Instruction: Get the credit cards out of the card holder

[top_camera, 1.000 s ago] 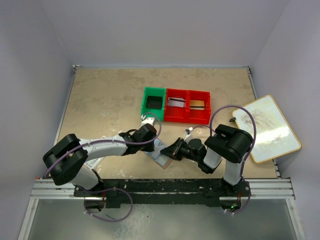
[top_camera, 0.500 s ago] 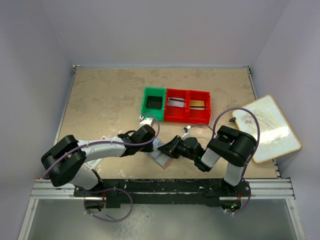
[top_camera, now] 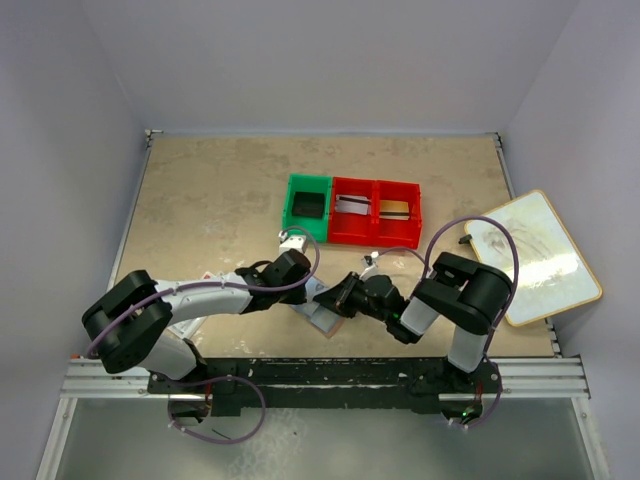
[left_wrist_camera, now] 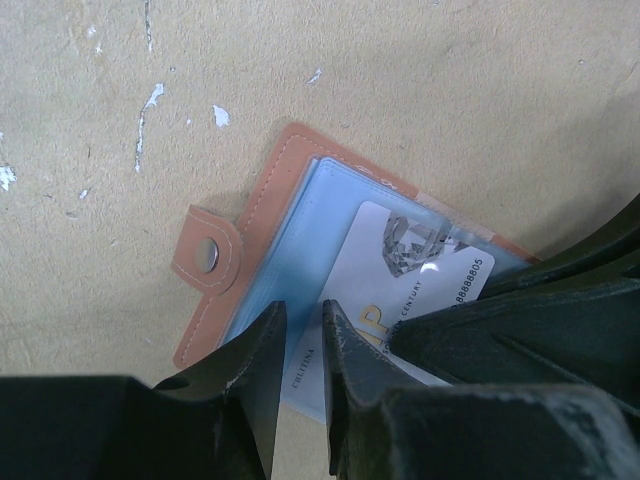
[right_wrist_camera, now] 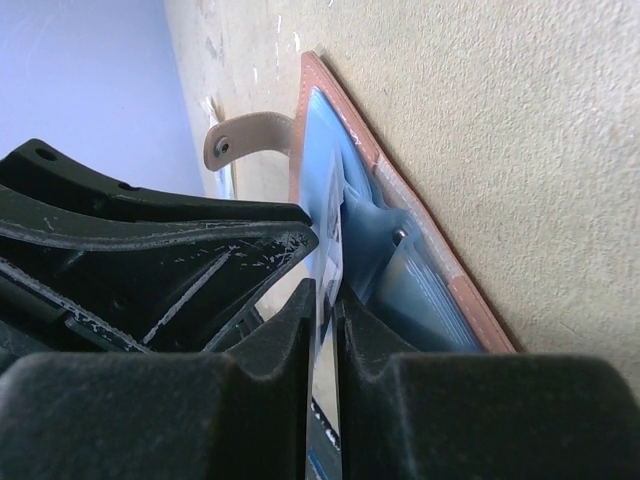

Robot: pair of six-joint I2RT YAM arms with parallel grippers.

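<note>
Soft even light, close-ups perhaps blurred

Sandy, speckled table (left_wrist_camera: 400,90) under the fingers (left_wrist_camera: 255,400), with small white chips in its top. Plain pale purple walls (top_camera: 320,60) far beyond the fingers and off to both sides. Grey metal rail (top_camera: 330,372) behind them. Soft, even light.

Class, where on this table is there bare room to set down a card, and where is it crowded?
Free: the patch of table left of the green bin, and the strip beyond the red bins. Crowded: near centre, where the left fingers and right fingers meet over the card holder.
</note>
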